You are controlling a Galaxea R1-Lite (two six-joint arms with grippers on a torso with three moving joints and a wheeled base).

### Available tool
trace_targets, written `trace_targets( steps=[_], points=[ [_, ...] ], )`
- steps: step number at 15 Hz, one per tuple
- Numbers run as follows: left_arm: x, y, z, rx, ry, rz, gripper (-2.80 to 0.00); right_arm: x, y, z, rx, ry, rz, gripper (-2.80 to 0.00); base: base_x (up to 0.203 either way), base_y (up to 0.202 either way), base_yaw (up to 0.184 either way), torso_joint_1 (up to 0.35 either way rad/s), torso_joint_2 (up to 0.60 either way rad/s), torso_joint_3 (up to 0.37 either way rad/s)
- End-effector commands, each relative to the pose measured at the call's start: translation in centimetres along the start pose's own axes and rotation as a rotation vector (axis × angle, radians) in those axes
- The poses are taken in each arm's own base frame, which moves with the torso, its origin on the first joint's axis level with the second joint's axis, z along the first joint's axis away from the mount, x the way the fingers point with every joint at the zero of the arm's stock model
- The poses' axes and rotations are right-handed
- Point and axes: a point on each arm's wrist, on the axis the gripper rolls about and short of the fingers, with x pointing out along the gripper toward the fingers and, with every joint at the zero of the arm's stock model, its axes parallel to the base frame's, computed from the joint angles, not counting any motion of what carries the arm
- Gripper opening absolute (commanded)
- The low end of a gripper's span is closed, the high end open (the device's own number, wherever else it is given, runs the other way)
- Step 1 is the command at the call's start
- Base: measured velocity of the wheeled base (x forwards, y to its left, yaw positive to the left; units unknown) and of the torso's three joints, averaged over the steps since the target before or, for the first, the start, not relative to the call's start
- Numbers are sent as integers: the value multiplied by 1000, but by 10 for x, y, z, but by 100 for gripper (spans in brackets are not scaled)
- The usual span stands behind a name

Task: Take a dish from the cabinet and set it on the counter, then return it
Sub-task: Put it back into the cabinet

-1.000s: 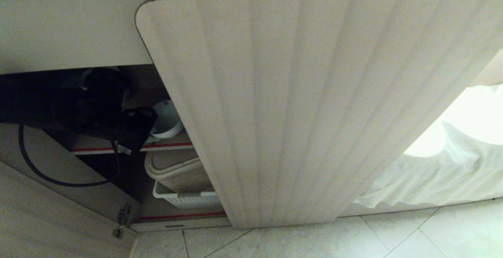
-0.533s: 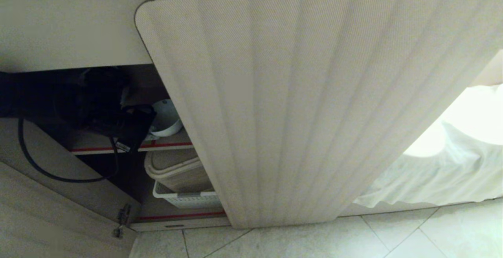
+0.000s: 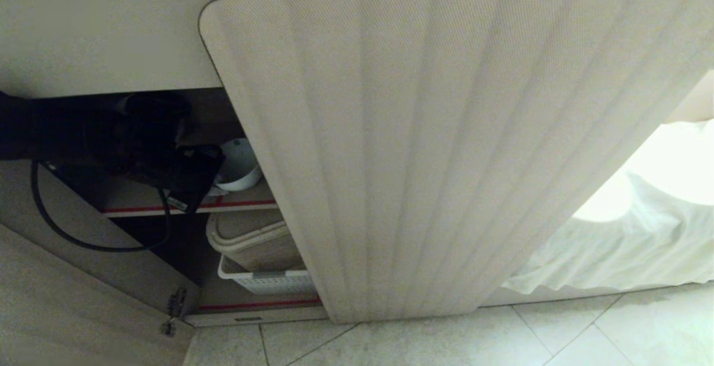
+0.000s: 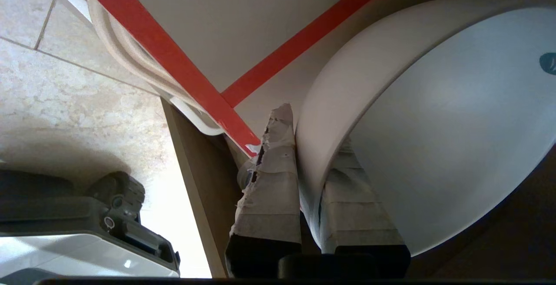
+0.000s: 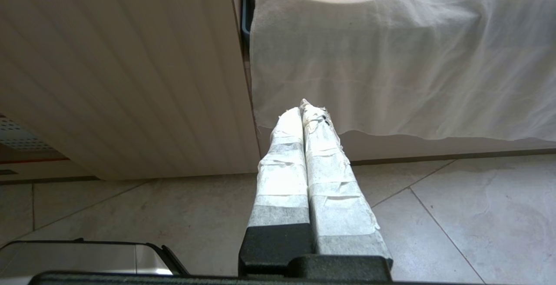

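Note:
The dish (image 3: 240,165), a small white bowl, is tilted at the front of the cabinet's upper shelf (image 3: 245,205), which has a red edge strip. My left gripper (image 3: 209,179) reaches into the cabinet from the left and is shut on the dish. In the left wrist view one taped finger (image 4: 271,180) lies outside the dish (image 4: 434,124) wall and the other inside it, pinching the rim between them at the left gripper (image 4: 312,133). The ribbed cabinet door (image 3: 418,148) stands shut in front of me. The counter's top is out of view. My right gripper (image 5: 304,109) hangs shut and empty above the floor.
On the lower shelf a beige bin (image 3: 251,237) sits in a white basket (image 3: 268,283). The left door (image 3: 56,299) is swung open, with a hinge (image 3: 174,307). A white cloth (image 3: 630,243) hangs in the niche to the right. Pale floor tiles (image 3: 446,338) run below.
Part of the head view has shifted slightly. The left arm has shifted a little inside the cabinet, with the dish still pinched in its gripper at the upper shelf.

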Motion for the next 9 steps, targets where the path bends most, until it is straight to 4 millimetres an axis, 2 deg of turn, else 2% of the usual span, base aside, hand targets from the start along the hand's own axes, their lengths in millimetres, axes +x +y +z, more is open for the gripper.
trace_targets(
  steps=[1, 9],
  points=[
    [0, -3, 1, -5, -4, -10, -280, 0, 0, 0, 0, -1, 1, -280, 0, 0, 0, 0, 0, 0],
    [-12, -8, 1, -10, -25, -37, -280, 0, 0, 0, 0, -1, 1, -280, 0, 0, 0, 0, 0, 0]
  ],
)
